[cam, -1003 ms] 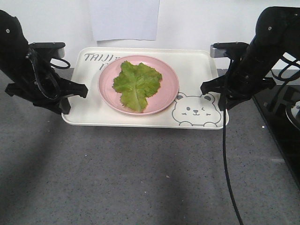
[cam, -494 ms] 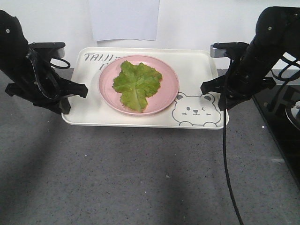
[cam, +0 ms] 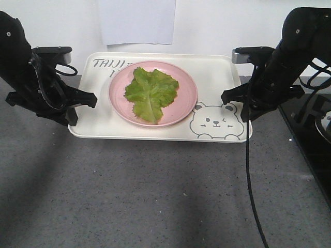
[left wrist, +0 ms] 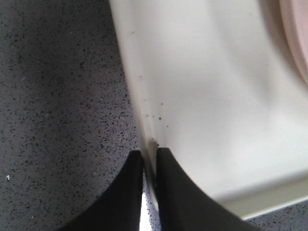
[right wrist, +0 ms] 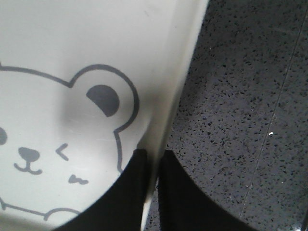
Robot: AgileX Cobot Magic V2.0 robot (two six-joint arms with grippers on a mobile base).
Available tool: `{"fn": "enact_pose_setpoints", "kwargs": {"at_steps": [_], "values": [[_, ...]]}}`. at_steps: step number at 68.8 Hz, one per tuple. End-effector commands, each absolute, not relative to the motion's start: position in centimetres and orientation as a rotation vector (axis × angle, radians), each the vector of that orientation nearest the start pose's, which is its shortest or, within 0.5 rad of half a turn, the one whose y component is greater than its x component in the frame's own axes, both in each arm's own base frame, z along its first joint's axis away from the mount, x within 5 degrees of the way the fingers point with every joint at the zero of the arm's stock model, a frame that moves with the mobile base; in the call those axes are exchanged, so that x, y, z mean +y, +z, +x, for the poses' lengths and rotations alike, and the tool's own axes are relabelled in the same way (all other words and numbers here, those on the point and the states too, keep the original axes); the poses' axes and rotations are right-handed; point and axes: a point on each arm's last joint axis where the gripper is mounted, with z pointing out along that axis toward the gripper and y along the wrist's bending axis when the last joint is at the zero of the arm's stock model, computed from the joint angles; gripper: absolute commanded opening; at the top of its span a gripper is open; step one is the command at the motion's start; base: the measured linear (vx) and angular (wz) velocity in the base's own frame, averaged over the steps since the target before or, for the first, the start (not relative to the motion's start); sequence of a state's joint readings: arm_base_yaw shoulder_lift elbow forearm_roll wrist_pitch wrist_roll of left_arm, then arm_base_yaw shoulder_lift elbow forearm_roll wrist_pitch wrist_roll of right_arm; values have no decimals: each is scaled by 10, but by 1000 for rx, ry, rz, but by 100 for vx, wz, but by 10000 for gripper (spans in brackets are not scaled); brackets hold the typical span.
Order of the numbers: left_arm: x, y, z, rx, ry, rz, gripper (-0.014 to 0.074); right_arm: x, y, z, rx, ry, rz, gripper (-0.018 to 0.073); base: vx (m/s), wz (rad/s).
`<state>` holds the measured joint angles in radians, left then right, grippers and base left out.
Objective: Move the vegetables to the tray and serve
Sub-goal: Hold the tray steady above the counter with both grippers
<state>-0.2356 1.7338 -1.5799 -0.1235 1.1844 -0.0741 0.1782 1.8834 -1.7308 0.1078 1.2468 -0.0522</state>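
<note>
Vegetables (cam: 150,93) lie on the pink plate (cam: 183,106), centre frame, on the tray (cam: 217,72) held above the surface (cam: 155,191). Front view cannot confirm the rim grips. Left wrist view: left end effector (left wrist: 149,161) is clamped on the rim. Right wrist view: right end effector (right wrist: 151,161) likewise, beside the bear drawing (right wrist: 43,144). Risk: uneven lifting could tilt the tray and slide the plate.

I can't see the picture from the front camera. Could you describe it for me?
Two black robot grippers, left and right, pinch opposite edges of a cream bear-print tray above a grey counter; a pink plate of green lettuce sits on it.
</note>
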Motion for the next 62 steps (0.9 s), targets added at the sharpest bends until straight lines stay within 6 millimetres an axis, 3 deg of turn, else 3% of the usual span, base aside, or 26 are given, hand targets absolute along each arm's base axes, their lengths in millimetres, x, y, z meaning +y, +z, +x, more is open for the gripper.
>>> {"fn": "enact_pose_setpoints", "kwargs": {"at_steps": [1,62], "values": [[-103,350,345,2672,-345,215,-6,84,330,383,2740,221,-355,-4,0,0],[-103,350,345,2672,-345,215,-6,84,330,383,2740,221,-355,-4,0,0]]}}
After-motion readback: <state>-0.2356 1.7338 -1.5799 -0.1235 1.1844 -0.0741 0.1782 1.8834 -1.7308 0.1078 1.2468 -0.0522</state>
